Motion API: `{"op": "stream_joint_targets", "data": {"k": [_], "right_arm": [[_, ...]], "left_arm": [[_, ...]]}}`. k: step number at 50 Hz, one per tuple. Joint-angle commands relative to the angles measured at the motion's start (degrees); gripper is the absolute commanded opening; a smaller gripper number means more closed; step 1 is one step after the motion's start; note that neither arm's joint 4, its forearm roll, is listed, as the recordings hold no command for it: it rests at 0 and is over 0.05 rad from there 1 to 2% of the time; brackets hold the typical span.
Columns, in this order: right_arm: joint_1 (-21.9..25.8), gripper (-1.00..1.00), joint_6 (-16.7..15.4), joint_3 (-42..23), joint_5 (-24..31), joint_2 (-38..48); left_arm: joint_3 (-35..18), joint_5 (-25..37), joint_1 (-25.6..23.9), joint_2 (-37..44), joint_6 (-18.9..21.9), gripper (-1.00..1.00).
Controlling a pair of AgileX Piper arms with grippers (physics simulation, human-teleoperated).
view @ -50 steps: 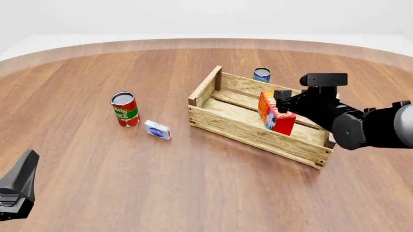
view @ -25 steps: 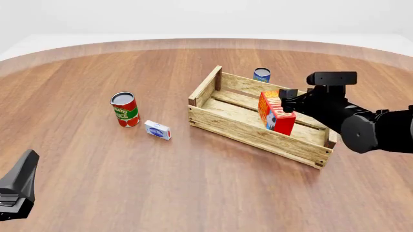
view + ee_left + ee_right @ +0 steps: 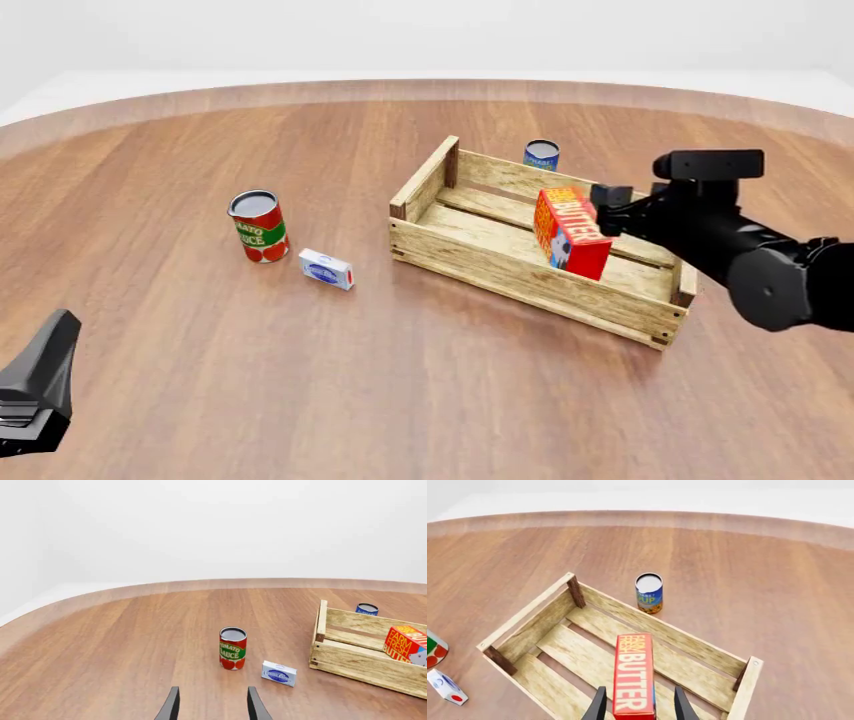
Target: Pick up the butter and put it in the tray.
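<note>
The butter [image 3: 571, 232], a red-orange carton with white lettering, stands on its narrow side inside the tray [image 3: 505, 270], a light wooden slatted crate. In the right wrist view the butter [image 3: 633, 672] stands on the tray [image 3: 530, 611] floor slats, its near end between my spread fingers with a gap on each side. My right gripper [image 3: 605, 197] is open, just right of the carton's top, over the tray's right half. My left gripper [image 3: 36, 398] sits low at the table's front left, far from the tray; in its wrist view the left gripper [image 3: 212, 707] is open and holds nothing.
A tomato sauce can [image 3: 258, 226] stands left of the tray, with a small blue-white box [image 3: 326, 269] beside it. A blue can [image 3: 541, 154] stands just behind the tray's back wall. The round wooden table's edge [image 3: 427, 88] curves along the far side.
My right arm has drawn back to the right, off the butter. The butter stays standing in the tray. The left arm has not moved.
</note>
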Motion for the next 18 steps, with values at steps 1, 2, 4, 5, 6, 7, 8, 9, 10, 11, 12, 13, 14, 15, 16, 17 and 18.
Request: {"op": "stream_joint_targets", "data": {"k": [1,2,4,5,6,7,8,9,10,11,12,13,14,15,16,17,18], "right_arm": [[-0.5,1.0,-0.6,1.1,0.3,-1.6],[-0.5,1.0,-0.6,1.2,0.3,-1.7],[-0.8,1.0,-0.7,1.5,0.3,-2.1],[-0.9,1.0,-0.6,1.7,0.3,-2.3],[-0.9,1.0,-0.6,1.8,0.3,-2.5],[-1.0,1.0,-0.6,1.9,0.3,-2.6],[-1.0,1.0,-0.6,1.9,0.3,-2.6],[-1.1,1.0,-0.7,2.1,0.3,-2.8],[-1.2,1.0,-0.7,2.2,0.3,-3.0],[-1.3,1.0,-0.7,2.4,0.4,-3.3],[-1.3,1.0,-0.7,2.5,0.4,-3.4],[-1.4,1.0,-0.7,2.7,0.4,-3.7],[-1.5,1.0,-0.7,2.8,0.5,-3.9],[-1.5,1.0,-0.7,3.0,0.5,-4.1],[-1.5,1.0,-0.7,3.0,0.5,-4.2],[-1.6,1.0,-0.7,3.4,0.5,-4.5],[-1.7,1.0,-0.7,3.6,0.5,-4.8]], "left_arm": [[0.0,0.0,0.0,0.0,0.0,1.0],[0.0,0.0,0.0,0.0,0.0,1.0],[0.0,0.0,0.0,0.0,0.0,1.0],[0.0,0.0,0.0,0.0,0.0,1.0],[0.0,0.0,0.0,0.0,0.0,1.0],[0.0,0.0,0.0,0.0,0.0,1.0],[0.0,0.0,0.0,0.0,0.0,1.0],[0.0,0.0,0.0,0.0,0.0,1.0],[0.0,0.0,0.0,0.0,0.0,1.0],[0.0,0.0,0.0,0.0,0.0,1.0],[0.0,0.0,0.0,0.0,0.0,1.0],[0.0,0.0,0.0,0.0,0.0,1.0],[0.0,0.0,0.0,0.0,0.0,1.0],[0.0,0.0,0.0,0.0,0.0,1.0],[0.0,0.0,0.0,0.0,0.0,1.0],[0.0,0.0,0.0,0.0,0.0,1.0],[0.0,0.0,0.0,0.0,0.0,1.0]]}}
